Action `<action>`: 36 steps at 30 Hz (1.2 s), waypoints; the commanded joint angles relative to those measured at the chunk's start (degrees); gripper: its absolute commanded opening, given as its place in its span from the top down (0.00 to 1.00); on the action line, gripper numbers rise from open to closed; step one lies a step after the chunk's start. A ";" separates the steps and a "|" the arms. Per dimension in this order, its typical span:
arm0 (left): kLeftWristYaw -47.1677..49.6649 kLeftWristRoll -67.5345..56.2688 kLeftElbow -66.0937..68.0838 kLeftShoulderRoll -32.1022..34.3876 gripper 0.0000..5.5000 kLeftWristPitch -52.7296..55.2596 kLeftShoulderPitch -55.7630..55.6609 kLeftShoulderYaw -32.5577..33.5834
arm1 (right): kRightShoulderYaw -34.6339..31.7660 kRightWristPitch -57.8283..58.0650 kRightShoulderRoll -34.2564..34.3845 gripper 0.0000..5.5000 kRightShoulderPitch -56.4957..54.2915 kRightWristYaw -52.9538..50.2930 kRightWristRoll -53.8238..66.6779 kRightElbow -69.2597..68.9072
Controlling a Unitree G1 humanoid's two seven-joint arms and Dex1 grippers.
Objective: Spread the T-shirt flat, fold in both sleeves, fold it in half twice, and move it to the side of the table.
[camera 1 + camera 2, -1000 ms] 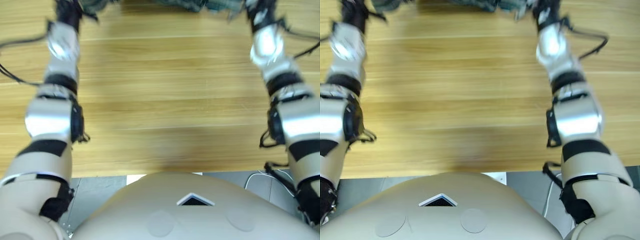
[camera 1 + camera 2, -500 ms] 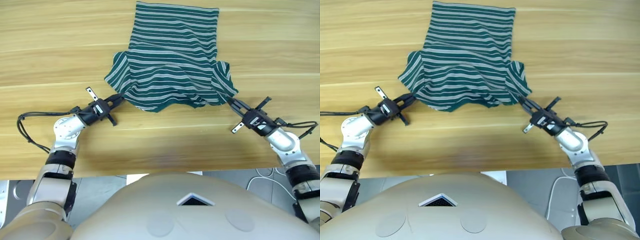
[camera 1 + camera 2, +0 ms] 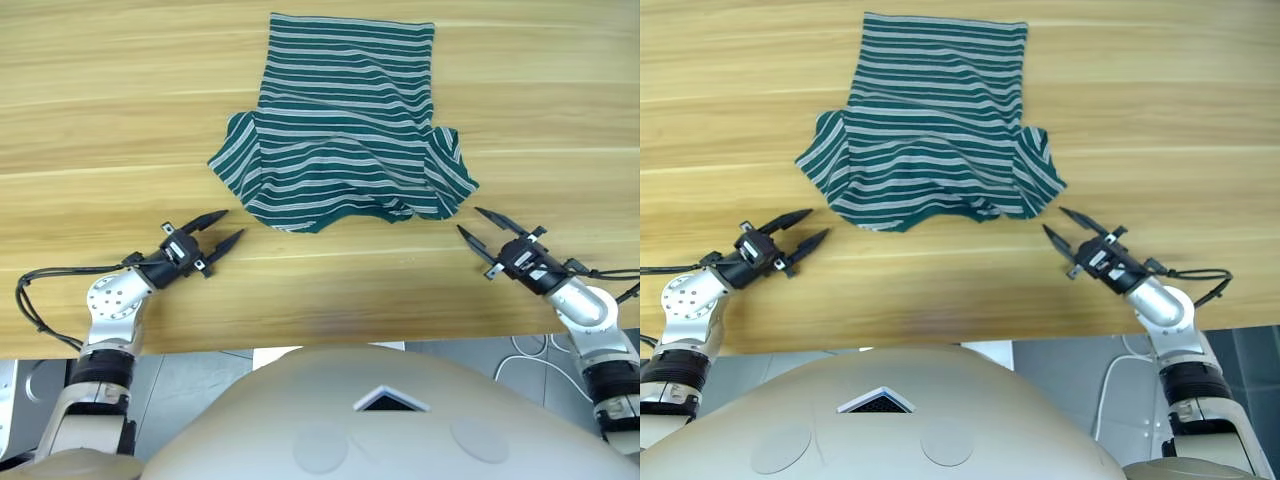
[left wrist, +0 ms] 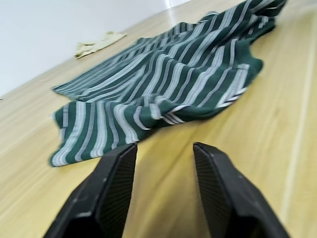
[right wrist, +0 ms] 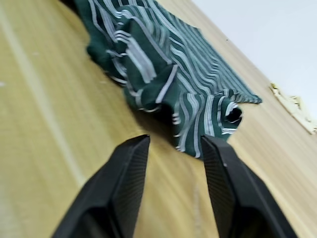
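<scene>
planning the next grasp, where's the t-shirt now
The T-shirt lies on the table, centred in the eye views, just beyond and between the open left gripper and right gripper.

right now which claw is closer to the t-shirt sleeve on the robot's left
Left. The left claw sits open just on the robot's side of that sleeve, not touching it. The right claw is across the T-shirt, beside the other sleeve.

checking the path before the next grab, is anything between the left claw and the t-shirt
Nothing lies there: it is bare wooden table between the open left claw and the near edge of the T-shirt, as the left eye and left wrist views show.
</scene>
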 commanded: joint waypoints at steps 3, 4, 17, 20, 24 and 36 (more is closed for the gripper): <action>11.07 27.18 -13.91 -4.23 0.61 1.68 -6.98 -3.81 | -6.48 3.58 0.55 0.64 -3.18 -4.77 -3.47 1.42; 12.02 31.83 -14.31 -3.82 0.61 2.26 -9.03 -4.59 | -7.43 5.02 0.53 0.64 -4.56 -6.88 -5.44 2.64; 19.72 57.84 5.80 -3.93 0.61 -3.62 -34.40 -21.94 | -6.48 12.23 6.99 0.64 -13.27 -11.04 -13.20 -8.67; 16.99 55.52 6.37 -2.08 0.61 -6.93 -31.93 -25.34 | -6.11 13.11 7.53 0.64 -14.11 -10.75 -13.91 -10.09; 12.53 47.58 -0.53 4.47 0.61 -9.60 -23.99 -26.94 | -4.42 14.95 6.85 0.64 -16.02 -11.71 -19.72 -8.57; 16.91 41.50 -13.67 8.81 0.61 -3.24 -12.85 -20.55 | 3.78 14.93 4.94 0.64 -20.54 -10.99 -31.38 1.62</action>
